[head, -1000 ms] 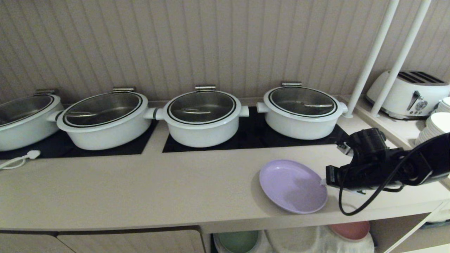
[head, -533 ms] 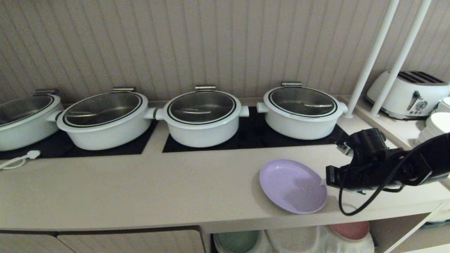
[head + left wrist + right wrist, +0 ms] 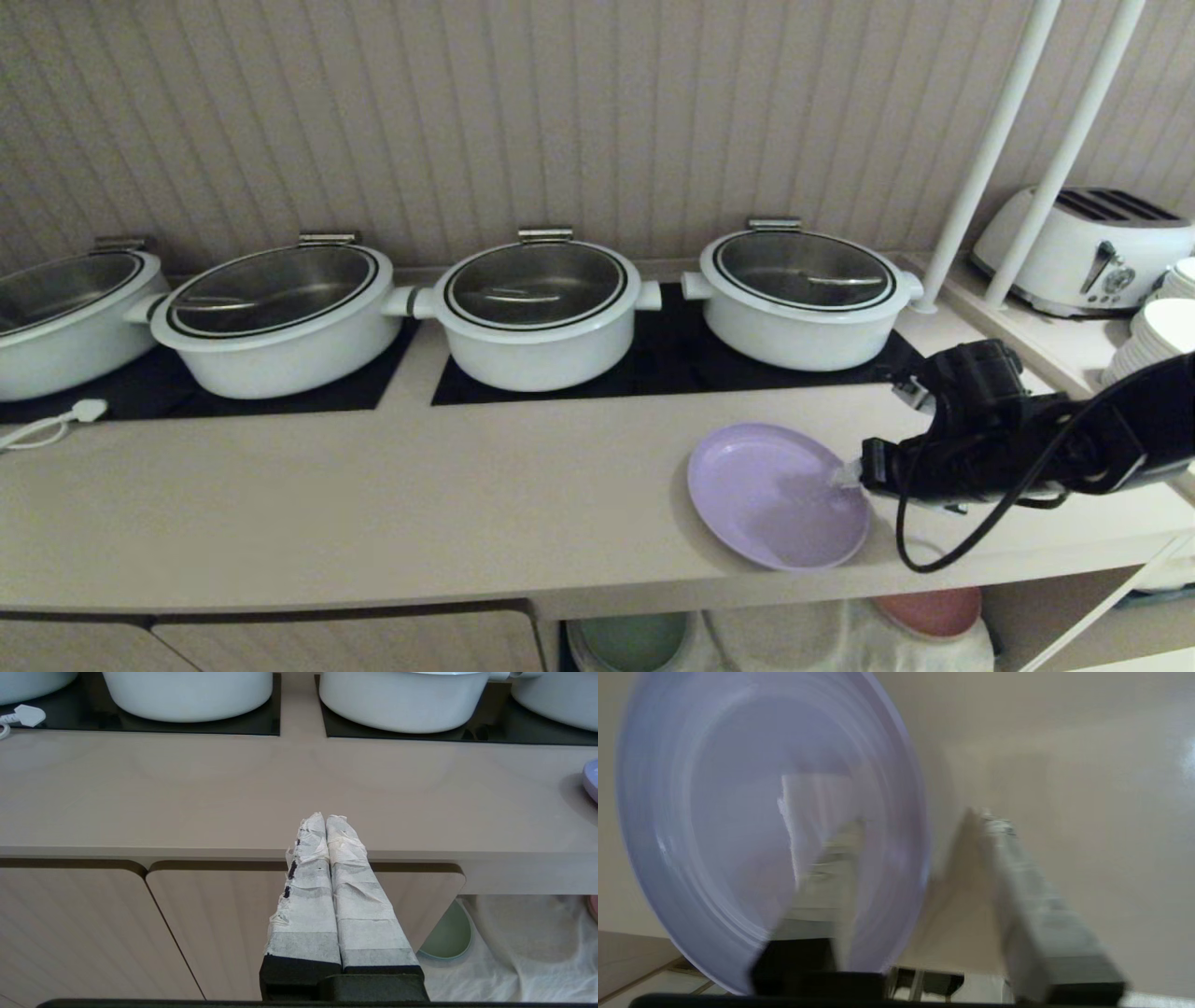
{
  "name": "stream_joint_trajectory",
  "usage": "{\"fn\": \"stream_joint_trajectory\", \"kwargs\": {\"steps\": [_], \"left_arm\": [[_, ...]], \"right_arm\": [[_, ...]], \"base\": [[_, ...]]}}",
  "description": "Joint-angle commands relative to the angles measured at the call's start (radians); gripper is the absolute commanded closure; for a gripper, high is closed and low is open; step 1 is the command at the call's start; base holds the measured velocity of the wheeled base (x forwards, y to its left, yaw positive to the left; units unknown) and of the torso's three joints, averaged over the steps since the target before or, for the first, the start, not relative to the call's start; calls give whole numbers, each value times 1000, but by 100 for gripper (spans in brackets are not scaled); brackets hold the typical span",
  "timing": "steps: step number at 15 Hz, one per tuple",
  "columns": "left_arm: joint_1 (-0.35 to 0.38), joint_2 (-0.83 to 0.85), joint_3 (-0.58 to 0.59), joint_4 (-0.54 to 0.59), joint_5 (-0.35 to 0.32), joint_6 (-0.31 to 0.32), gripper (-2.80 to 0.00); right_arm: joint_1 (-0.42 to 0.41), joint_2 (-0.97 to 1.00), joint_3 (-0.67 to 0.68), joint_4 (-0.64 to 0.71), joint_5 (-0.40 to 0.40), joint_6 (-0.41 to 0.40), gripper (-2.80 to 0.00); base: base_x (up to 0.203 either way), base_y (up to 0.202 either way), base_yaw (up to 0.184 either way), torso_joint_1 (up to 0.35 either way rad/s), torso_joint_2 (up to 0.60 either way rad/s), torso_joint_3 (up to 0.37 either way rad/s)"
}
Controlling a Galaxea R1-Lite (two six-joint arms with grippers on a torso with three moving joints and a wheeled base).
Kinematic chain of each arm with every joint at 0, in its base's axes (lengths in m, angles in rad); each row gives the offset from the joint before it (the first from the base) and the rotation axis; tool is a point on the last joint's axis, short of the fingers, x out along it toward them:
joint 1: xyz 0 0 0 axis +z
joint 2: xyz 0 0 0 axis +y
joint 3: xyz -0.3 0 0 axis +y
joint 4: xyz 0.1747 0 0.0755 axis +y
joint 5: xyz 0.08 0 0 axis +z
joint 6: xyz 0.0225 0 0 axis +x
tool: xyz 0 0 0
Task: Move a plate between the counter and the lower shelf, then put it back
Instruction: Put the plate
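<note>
the right gripper [image 3: 896, 826] has let go since a moment ago: its fingers [image 3: 1017, 882] now stand apart, one over the plate [image 3: 778, 495] and one beside its rim, and the plate has barely moved. the plate lies flat on the counter [image 3: 373, 504] near the front edge, in front of the pots [image 3: 537, 313] on black panels, with a toaster [image 3: 1088, 247] far right and a ribbed wall behind. the left gripper [image 3: 327, 821] is closed tight, low by the cupboard doors [image 3: 224, 924], and the shelf [image 3: 803, 639] below holds a green plate [image 3: 633, 639] and a pink plate [image 3: 929, 611] on white cloth.
</note>
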Motion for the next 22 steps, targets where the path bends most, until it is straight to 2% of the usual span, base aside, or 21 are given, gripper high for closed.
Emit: {"fn": "stream_joint_trajectory", "kwargs": {"steps": [1,10,22], "left_arm": [[0,0,0,-1,0,-1,0],[0,-2,0,-1,0,-1,0],[0,-5,0,-1,0,-1,0]], "right_arm": [[5,-1,2,-10,2,2,-280],[6,-49,18,2,-29,-1,-280],[6,-217,89,-6,-44,-3,-280]], "base": [[0,0,0,0,0,0],[0,0,0,0,0,0],[0,0,0,0,0,0]]}}
